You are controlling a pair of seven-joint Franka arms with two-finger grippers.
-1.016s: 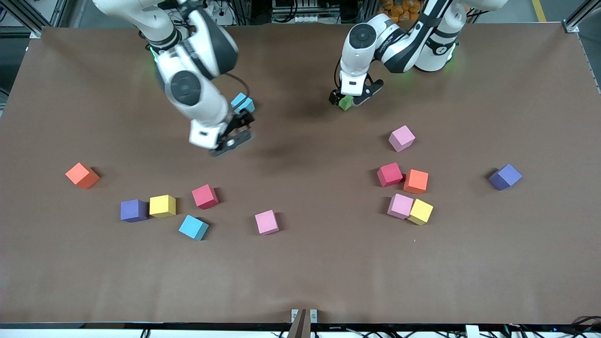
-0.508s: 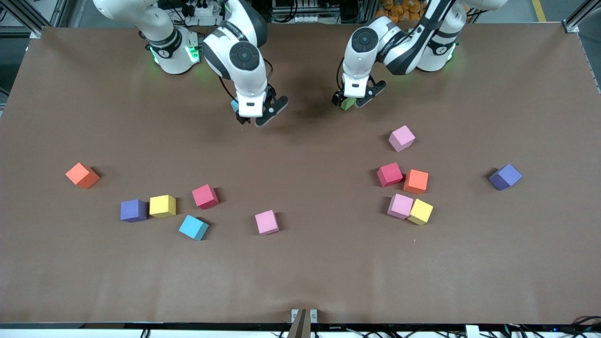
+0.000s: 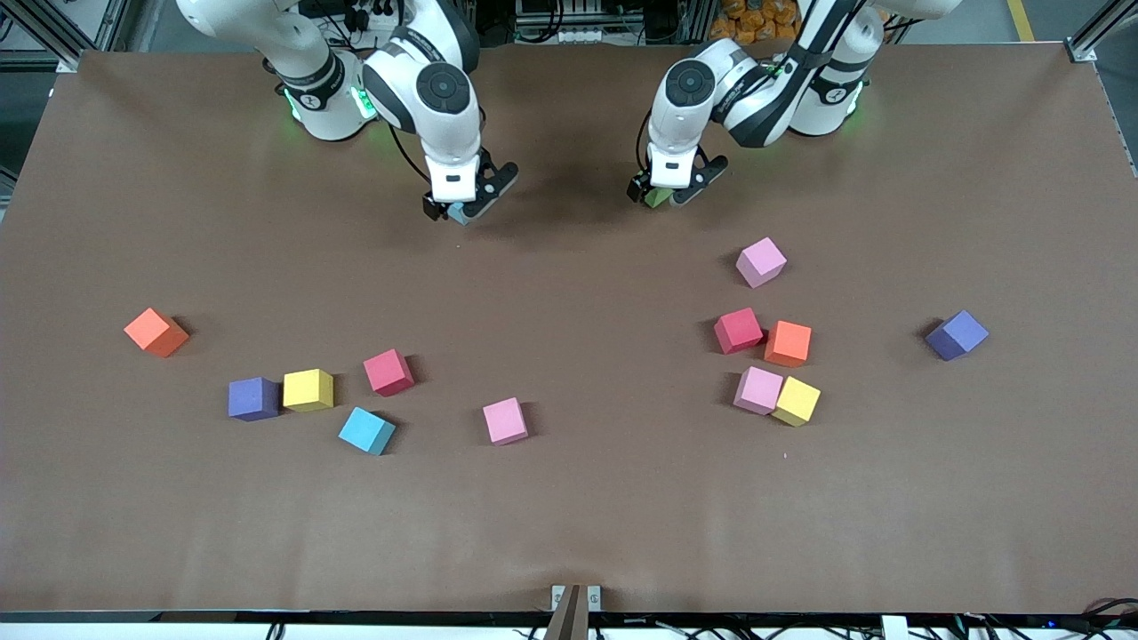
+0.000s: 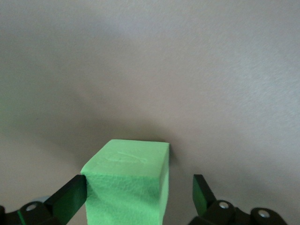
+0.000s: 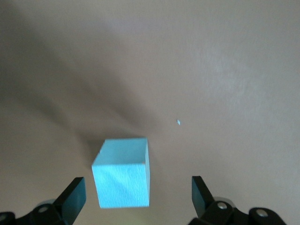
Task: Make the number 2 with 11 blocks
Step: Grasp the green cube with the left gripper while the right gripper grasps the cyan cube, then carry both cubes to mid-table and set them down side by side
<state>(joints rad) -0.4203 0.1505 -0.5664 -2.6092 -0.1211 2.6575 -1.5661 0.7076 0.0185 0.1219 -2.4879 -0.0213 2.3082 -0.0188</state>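
Left gripper (image 3: pixel 662 194) is low over the green block (image 3: pixel 657 196), jaws spread wide. In the left wrist view one finger (image 4: pixel 70 199) touches the block's side (image 4: pixel 126 185), the other stands clear, so no clamp. Right gripper (image 3: pixel 462 209) hovers above a light blue block (image 3: pixel 458 213) near the robots' edge of the brown table (image 3: pixel 569 524); jaws released, gaps both sides in the right wrist view (image 5: pixel 123 172). No number 2 formed. The other blocks lie scattered nearer the camera: a second light blue block (image 3: pixel 365 431), pink block (image 3: pixel 505 420), red block (image 3: pixel 738 330), yellow block (image 3: pixel 308 389), plus purple cubes (image 3: pixel 252 398).
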